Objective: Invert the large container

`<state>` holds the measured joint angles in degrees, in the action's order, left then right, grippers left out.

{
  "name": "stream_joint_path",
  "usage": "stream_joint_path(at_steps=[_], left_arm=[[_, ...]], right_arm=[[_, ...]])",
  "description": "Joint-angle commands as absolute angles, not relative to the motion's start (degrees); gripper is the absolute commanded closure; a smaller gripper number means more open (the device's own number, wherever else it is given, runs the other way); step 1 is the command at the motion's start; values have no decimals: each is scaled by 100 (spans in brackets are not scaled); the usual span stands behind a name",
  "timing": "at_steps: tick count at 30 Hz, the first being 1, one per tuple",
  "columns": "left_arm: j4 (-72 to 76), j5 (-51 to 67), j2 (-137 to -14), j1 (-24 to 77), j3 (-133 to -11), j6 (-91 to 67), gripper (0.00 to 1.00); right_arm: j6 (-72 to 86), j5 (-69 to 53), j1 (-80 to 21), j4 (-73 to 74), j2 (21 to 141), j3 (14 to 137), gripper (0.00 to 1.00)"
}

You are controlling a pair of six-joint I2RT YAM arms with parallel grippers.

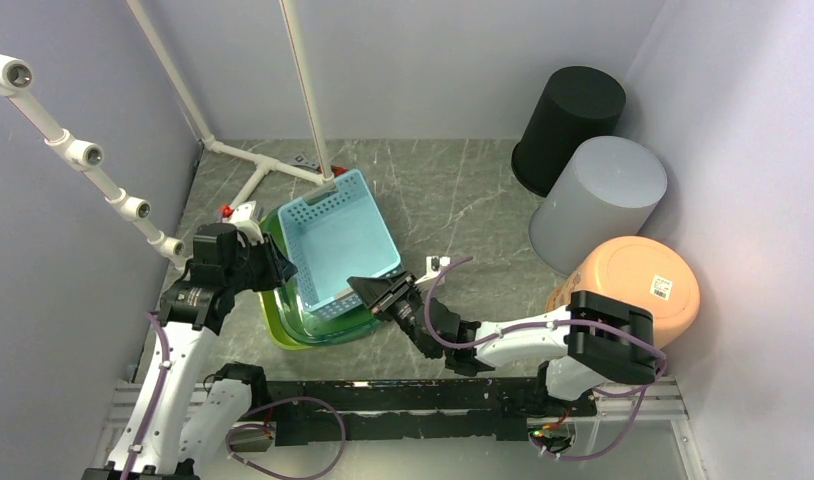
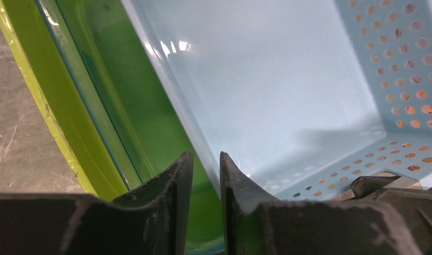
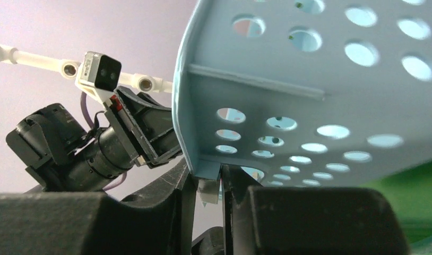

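My right end effector (image 3: 206, 175) is clamped on the corner lip of the blue basket (image 1: 333, 235), which is tilted in the green tub (image 1: 280, 328). My left end effector (image 2: 206, 158) narrowly straddles its wall; I can't tell if it pinches. I should firm up both holds, then roll the 2 wrists together.

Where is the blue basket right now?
Top view, left of centre: the blue basket sits tilted inside the green tub, between the left gripper and right gripper.
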<state>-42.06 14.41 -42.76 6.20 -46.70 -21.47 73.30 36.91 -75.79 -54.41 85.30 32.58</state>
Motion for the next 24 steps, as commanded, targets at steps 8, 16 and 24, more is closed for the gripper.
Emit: stream_joint_path(at_steps=[8, 16, 24], left_arm=[[-4078, 1436, -4166, 635, -4702, -1998, 52], [-3986, 1659, -4322, 634, -4648, -1951, 55], [-3818, 2243, -4687, 642, -4597, -1904, 62]], right_arm=[[6959, 3885, -7578, -5324, 8021, 3449, 89], [6844, 3886, -7580, -5158, 7988, 3523, 82], [7013, 4135, -7577, -5246, 8130, 3446, 67]])
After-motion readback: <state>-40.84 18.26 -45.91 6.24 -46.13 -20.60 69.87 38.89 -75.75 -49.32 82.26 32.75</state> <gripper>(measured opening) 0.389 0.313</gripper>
